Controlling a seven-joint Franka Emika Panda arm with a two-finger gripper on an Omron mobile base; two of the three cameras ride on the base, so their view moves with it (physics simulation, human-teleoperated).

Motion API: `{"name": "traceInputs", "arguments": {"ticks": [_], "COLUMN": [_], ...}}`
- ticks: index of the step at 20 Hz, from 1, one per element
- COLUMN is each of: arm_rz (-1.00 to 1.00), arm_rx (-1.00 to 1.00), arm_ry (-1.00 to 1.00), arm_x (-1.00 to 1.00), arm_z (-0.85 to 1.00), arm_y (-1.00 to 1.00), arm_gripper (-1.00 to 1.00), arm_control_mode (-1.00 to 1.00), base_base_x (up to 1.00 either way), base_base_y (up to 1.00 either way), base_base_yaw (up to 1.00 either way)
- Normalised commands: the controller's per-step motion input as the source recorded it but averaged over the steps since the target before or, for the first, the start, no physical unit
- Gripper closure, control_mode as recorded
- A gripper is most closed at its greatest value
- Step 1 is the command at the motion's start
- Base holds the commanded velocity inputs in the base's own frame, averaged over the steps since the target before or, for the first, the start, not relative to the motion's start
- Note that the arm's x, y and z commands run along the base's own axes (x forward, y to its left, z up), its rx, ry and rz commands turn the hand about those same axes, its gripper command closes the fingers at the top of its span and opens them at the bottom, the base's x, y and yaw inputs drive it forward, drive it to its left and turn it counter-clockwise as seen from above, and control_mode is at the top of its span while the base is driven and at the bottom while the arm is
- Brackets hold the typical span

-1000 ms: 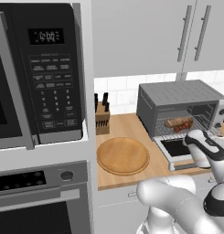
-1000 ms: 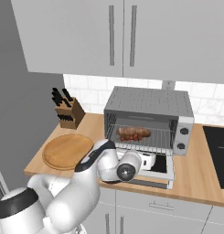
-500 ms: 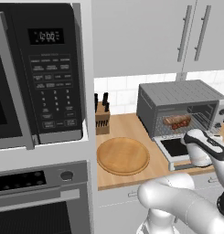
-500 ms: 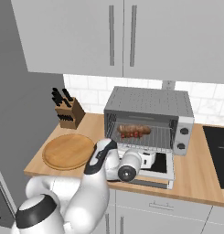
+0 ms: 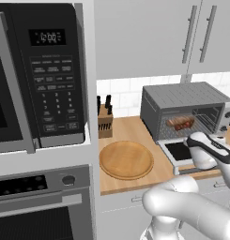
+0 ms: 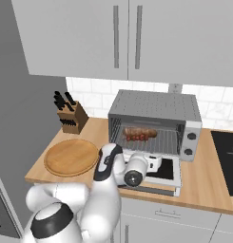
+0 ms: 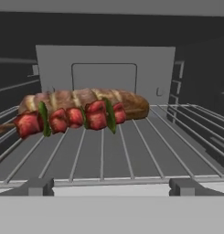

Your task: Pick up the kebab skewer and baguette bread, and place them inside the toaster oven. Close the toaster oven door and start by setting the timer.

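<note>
The claw (image 7: 111, 186) stands wide open and empty before the toaster oven (image 6: 153, 124), pushing the wire rack in. On the wire rack (image 7: 131, 146) inside, the kebab skewer (image 7: 67, 119), red chunks with green pieces, lies against the front of the golden-brown baguette bread (image 7: 127, 103). The toaster oven door (image 6: 160, 173) hangs down over the counter (image 6: 203, 182). The microwave (image 5: 41, 75) display digits read 12:00.

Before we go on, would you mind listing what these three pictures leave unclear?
- Gripper: in the right base view the arm's own wrist hides the fingers; open or shut cannot be seen.
- Toaster oven door: lowered, partly covered by the arm.
- Timer knobs: too small to read.
- Baguette bread: hand view, front hidden by the kebab skewer.
- Skewer's stick end: cut off at the hand view's left edge.
</note>
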Motion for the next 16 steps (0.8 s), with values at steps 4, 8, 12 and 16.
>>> {"name": "traceInputs", "arguments": {"ticks": [4,8,12,16], "arm_rz": [0.00,0.00,0.00,0.00], "arm_rx": [0.00,0.00,0.00,0.00], "arm_ry": [0.00,0.00,0.00,0.00], "arm_x": [0.20,0.20,0.22,0.14], "arm_z": [0.00,0.00,0.00,0.00], "arm_y": [0.00,0.00,0.00,0.00], "arm_gripper": [-1.00,-1.00,-1.00,-1.00], "arm_control_mode": [-1.00,-1.00,-1.00,-1.00], "base_base_x": [0.00,0.00,0.00,0.00], "base_base_y": [0.00,0.00,0.00,0.00], "base_base_yaw": [0.00,0.00,0.00,0.00]}}
